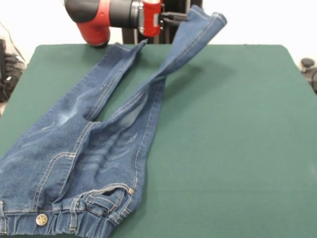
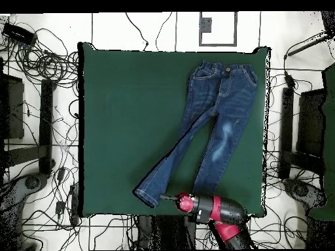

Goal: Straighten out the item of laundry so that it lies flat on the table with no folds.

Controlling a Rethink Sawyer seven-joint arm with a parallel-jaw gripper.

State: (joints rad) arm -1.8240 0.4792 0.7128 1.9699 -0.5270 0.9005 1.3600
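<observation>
One leg of the jeans [image 1: 94,153] is hanging lifted from the worktop [image 1: 233,148], its hem gripped in the closed end effector [image 1: 173,17]. Judged best: drawing it outward while lowering, so the twist is opening before release.

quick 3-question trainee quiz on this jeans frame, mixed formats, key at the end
1. True or false: both legs of the jeans lie flat on the table.
2. Which part does the gripper hold? A) waistband B) a leg's hem end C) pocket
3. Fill in: in the overhead view the legs spread apart toward the ____ end.

Key: 1 false, one leg's end is lifted off the felt at the gripper. 2 B. 3 hem.
</observation>
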